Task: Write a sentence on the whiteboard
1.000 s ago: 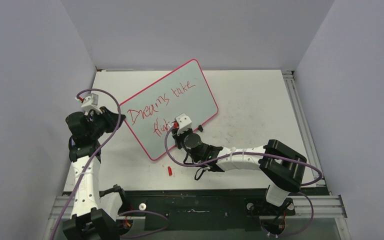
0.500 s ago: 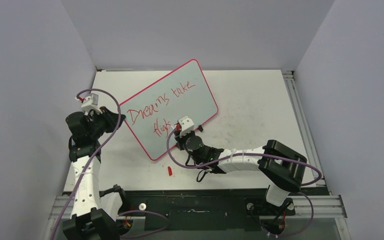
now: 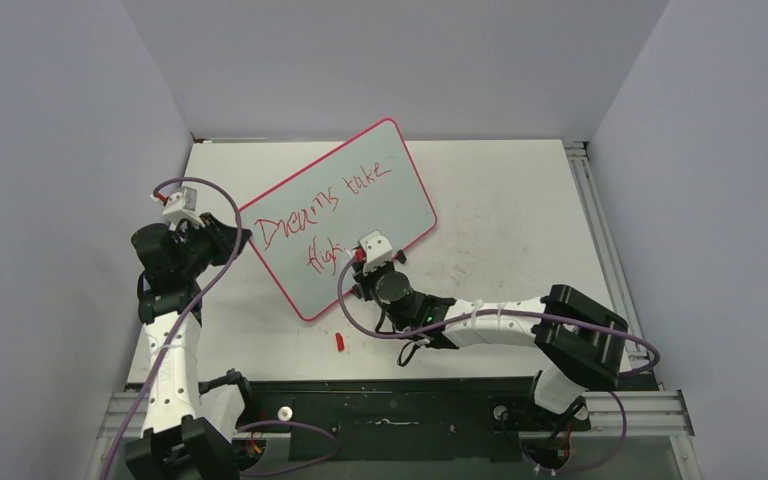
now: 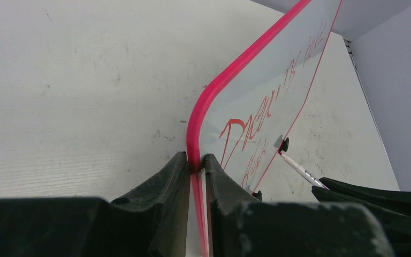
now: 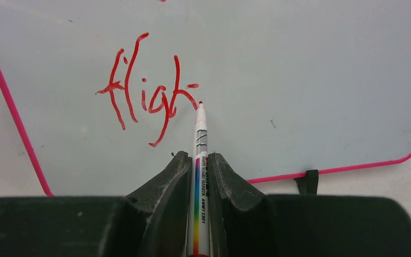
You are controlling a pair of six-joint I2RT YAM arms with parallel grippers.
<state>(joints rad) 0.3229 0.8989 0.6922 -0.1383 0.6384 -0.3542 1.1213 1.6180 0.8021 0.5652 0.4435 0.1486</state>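
Closest to me, a small red cap (image 3: 340,342) lies on the table (image 3: 500,200), just off the near edge of the whiteboard (image 3: 350,200). A little farther in, my right gripper (image 3: 360,260) reaches over that same near edge. In the right wrist view its fingers (image 5: 176,176) are pulled in tight on a marker (image 5: 199,139), one on each side, and the red tip points out over the whiteboard's pale face. The tip sits just right of the last red stroke of the lower word, which reads "fligh". I cannot tell if the tip really touches the whiteboard or hangs just above it. A small black clip foot (image 5: 306,182) sits on the whiteboard's pink rim, to the right of the marker. Off at the whiteboard's left corner is my left gripper (image 3: 235,237). In the left wrist view its two black fingers (image 4: 166,176) pinch the pink rim between them, closed down on the thin edge with no gap that I can see. The whiteboard itself is held up at a tilt over the table, with its left corner in that gripper and its far corner pointing toward the back wall. Farther up the whiteboard than "fligh", a longer red line reads "Dreams take", running up toward that far corner.
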